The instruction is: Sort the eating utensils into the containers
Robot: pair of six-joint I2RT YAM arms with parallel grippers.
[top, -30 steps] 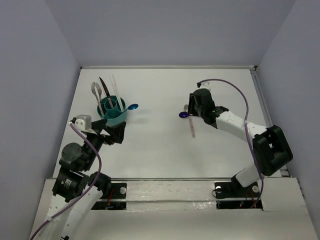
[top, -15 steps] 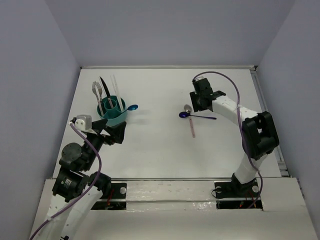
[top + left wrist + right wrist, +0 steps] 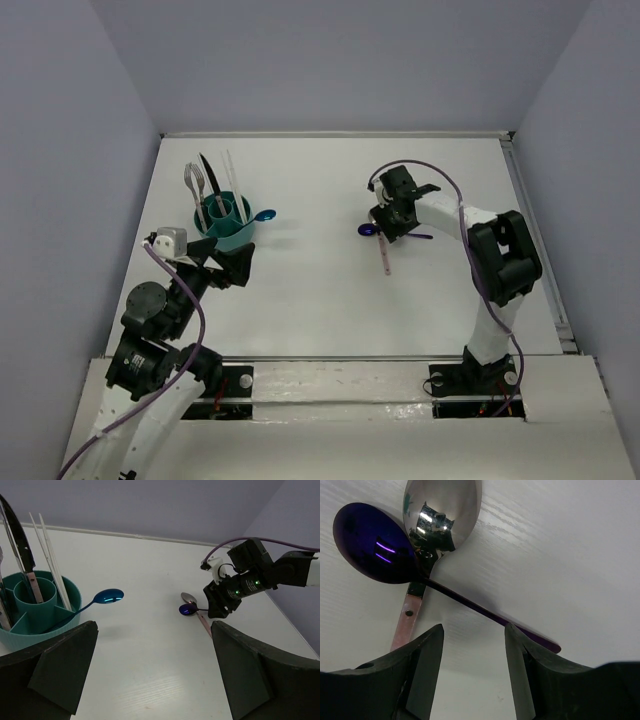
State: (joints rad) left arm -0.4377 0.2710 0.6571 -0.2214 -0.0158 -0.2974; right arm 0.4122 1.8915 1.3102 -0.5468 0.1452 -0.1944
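The round teal caddy (image 3: 226, 222) stands at the table's left and holds a fork, a dark knife, pale chopsticks and a blue spoon (image 3: 265, 214) leaning out; it also shows in the left wrist view (image 3: 42, 607). A shiny blue-purple spoon (image 3: 372, 555) lies crossed over a silver spoon with a pink handle (image 3: 442, 510) right of centre; the pair also shows in the top view (image 3: 380, 232). My right gripper (image 3: 474, 632) is open, low over the purple spoon's handle, holding nothing. My left gripper (image 3: 152, 672) is open and empty beside the caddy.
Grey walls enclose the table on three sides. The right arm's purple cable (image 3: 420, 170) loops above its wrist. A raised rail (image 3: 530, 230) runs along the table's right edge.
My right gripper has swung from the far side of the two spoons down onto them and now hovers over the purple spoon's handle. The left arm and the utensils have not moved.
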